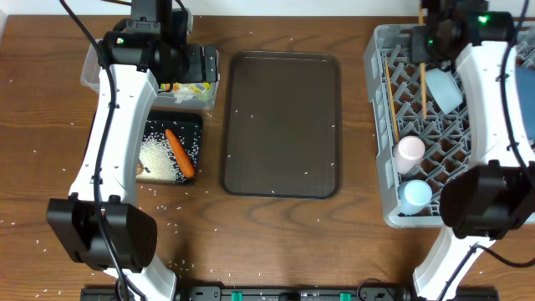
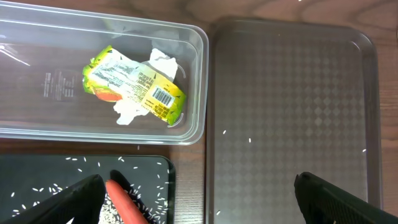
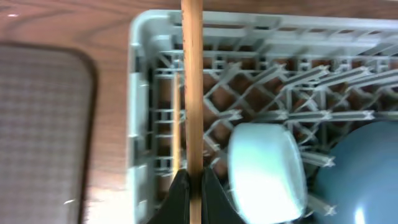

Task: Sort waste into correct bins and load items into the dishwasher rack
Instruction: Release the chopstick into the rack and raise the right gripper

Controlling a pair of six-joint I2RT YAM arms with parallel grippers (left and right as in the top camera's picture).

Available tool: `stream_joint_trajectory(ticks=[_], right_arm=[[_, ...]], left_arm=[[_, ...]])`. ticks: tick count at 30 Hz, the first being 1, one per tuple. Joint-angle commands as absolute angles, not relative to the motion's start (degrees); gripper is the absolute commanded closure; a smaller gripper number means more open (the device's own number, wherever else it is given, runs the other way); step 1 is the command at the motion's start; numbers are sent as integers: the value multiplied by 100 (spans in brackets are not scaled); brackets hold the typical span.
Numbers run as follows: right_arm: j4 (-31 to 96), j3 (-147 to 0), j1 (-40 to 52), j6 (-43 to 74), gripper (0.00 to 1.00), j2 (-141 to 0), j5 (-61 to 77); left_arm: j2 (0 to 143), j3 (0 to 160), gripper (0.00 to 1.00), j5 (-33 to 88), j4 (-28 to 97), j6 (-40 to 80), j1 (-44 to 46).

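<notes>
Right wrist view: a wooden chopstick (image 3: 191, 93) is clamped in the right gripper (image 3: 193, 186) over the dishwasher rack (image 3: 138, 124); the left gripper (image 2: 208, 200) is held wide, seemingly empty.

White arm links (image 1: 110, 125), blk joints (image 1: 102, 236), blk cables (image 1: 506, 125), green LEDs (image 1: 483, 18).

The overhead view looks straight down on the table (image 1: 33, 125) from well above. The left wrist view faces down from close over the clear tub (image 2: 37, 81) and brown tray (image 2: 292, 93), both also seen overhead. The right wrist view sits closer still above the left edge of the rack (image 3: 140, 124), likewise shared with the overhead view.
</notes>
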State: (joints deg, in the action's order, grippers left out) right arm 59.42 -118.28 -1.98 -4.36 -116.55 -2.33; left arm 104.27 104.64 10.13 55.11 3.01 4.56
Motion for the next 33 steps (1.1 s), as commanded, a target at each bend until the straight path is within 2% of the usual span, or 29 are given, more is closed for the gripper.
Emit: stream_joint_trajectory(ticks=[1,12,13,17,19,28,33], right_arm=[[5780,-11806,-283,-939,99,-11920,137],[5481,-11806,-132,-947,99,-12462,161],[5476,-11806,-132,-943,95,-12492,156],[5505,-11806,-130,-930,61,-12532,158],[5520,-11806,-130,-930,51,-12532,158],[5839,-11808,-78,-926,45,-12256,749],[6082,-11808,-49,-928,44,-11496,1391]], left_arm=[[10449,10486,2,1002,5527,333,436],[10449,10486,2,1002,5527,333,436],[10449,10486,2,1002,5527,333,436],[10449,10486,2,1002,5527,333,436],[10449,10486,2,1004,5527,333,436],[10449,10486,2,1004,5527,331,436],[10449,10486,2,1002,5527,333,436]])
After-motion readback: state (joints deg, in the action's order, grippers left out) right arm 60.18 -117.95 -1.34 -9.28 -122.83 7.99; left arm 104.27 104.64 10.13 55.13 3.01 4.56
